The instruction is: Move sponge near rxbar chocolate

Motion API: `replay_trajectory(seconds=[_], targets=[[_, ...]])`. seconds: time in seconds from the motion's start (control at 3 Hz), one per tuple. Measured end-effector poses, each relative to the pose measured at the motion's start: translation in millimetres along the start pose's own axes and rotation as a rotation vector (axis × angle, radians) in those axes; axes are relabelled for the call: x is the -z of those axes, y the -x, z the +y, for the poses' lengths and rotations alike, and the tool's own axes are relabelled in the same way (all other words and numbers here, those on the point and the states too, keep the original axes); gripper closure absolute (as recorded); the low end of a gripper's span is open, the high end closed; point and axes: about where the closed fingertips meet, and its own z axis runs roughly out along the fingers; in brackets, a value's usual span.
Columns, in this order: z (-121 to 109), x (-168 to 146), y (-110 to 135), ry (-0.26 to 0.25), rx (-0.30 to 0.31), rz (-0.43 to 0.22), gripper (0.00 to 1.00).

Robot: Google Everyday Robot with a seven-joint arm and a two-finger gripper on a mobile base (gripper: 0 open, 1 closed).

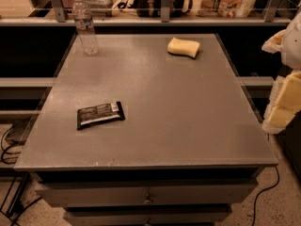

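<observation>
We see the sponge (183, 47) lying flat on the grey table (188, 121), far back at about one o'clock from the table's middle and close to the far edge. It is a pale yellow block of foam, soft-looking, with rounded corners and no marks on it. Its long side runs roughly across our view, tilted slightly, and a thin shadow sits under its near edge. Nothing touches it.

The chocolate bar (100, 115) lies flat at about eight o'clock, well apart from the sponge and nearer the left edge. Its wrapper is dark brown to black with pale lettering and a small white patch towards its right end. The long side is tipped a little up to the right.

A clear water bottle (85, 27) with a white cap stands upright at about eleven o'clock, near the far left corner, well apart from both.

The pincer (286, 100) hangs off the table's right side at about three o'clock, partly cut by the frame's edge. It seems to carry nothing. It is wide open. It is well apart from the sponge and touches nothing on the table.
</observation>
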Motion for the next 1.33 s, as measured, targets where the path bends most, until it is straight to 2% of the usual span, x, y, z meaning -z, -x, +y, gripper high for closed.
replay_trajectory(seconds=[0.67,1.0,1.33], targets=[[-4,-1,2,-0.006,-0.015,-0.015,0.0],[-19,-16,15,0.011,-0.056,-0.098,0.0],[-45,-45,42,0.037,-0.081,-0.194,0.0]])
